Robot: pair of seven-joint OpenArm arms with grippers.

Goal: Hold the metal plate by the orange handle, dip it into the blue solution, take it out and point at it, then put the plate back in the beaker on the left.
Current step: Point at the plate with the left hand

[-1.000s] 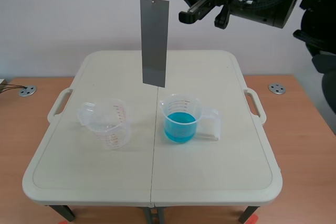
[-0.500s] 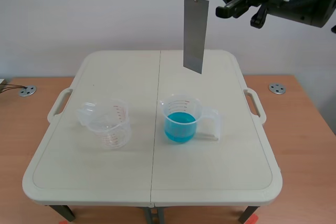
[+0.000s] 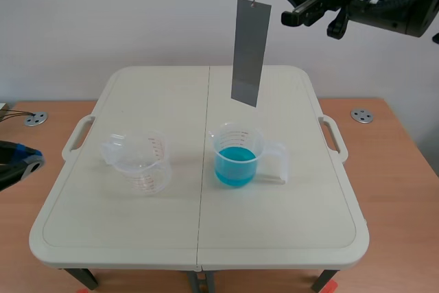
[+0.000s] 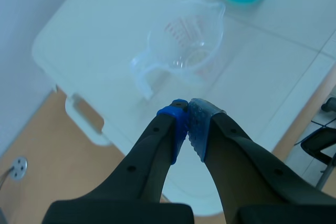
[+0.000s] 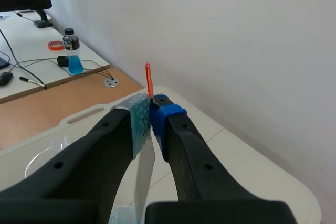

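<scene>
High over the table [image 3: 274,224], metal plate [image 3: 250,51] now lower, right tool [image 5: 151,114] clamping orange handle [image 5: 149,80], left tool [image 4: 187,114] closed, newly seen.

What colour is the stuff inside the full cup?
Bright blue. The solution in the clear beaker shows best in the scene view.

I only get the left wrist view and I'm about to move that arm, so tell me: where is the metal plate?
Observer: The metal plate hangs high in the air, roughly over the beaker of blue solution.
Operator: What holds it?
Observer: The right gripper, shut on the orange handle at the plate's top.
Operator: Is it touching the liquid?
Observer: No, its lower edge is well above the beaker's rim.
</scene>
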